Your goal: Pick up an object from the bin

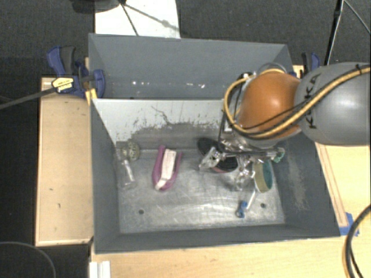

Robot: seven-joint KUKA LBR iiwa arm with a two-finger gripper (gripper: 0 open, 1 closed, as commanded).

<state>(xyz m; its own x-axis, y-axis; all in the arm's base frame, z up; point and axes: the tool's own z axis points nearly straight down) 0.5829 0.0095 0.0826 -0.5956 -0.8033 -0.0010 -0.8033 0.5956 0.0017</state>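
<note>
Tool (239, 165) is sitting low in the right half of the grey bin (191, 68), hanging under the arm's orange cover (268, 100), which we see in the upper right of the frame. We honestly can't tell whether it's apart or together, since the metal down there blends into the clutter.

Right under it, and poking out toward its upper left, is a black piece (207, 145) with something pinkish against it. That's the thing the tool is over. Whether it's actually touching it, we can't say.

Just to the right of the tool lies a teal oval piece (265, 178). A little lower, toward the bottom edge of the bin floor, there's a small blue piece (242, 208).

Well apart from all that, around the middle left of the floor, we've got a purple and white packet (165, 168) lying more or less top to bottom in the frame. Further left is a clear little bottle (126, 165), near the left wall.
</note>
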